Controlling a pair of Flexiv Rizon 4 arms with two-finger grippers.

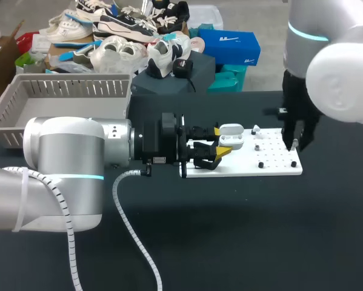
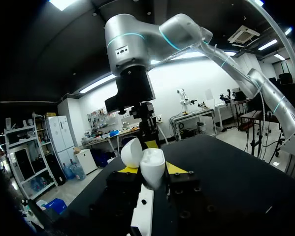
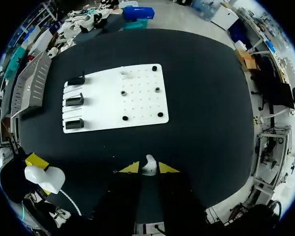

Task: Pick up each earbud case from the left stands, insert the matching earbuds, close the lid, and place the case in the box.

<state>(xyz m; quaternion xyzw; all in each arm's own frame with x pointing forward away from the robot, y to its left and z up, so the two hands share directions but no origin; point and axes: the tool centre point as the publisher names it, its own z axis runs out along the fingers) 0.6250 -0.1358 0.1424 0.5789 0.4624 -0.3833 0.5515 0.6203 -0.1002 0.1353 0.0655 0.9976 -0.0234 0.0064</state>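
Our left gripper [image 1: 220,142] clamped on open earbud case [image 1: 233,139], near stand end of pegboard [image 1: 272,160]. Our right gripper [image 3: 148,168] pinches earbud [image 3: 148,162] near pegboard's other end. We should steady case, lid [image 2: 131,151] back, and lower earbud straight in, matched side.

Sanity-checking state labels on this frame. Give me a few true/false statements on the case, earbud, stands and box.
1. The earbud case in the left gripper has its lid open. True.
2. The right gripper is empty. False: a small white earbud sits between its fingers.
3. The case lies in the grey box. False: the left gripper holds it beside the white board.
4. The three black stands on the board are bare. True.
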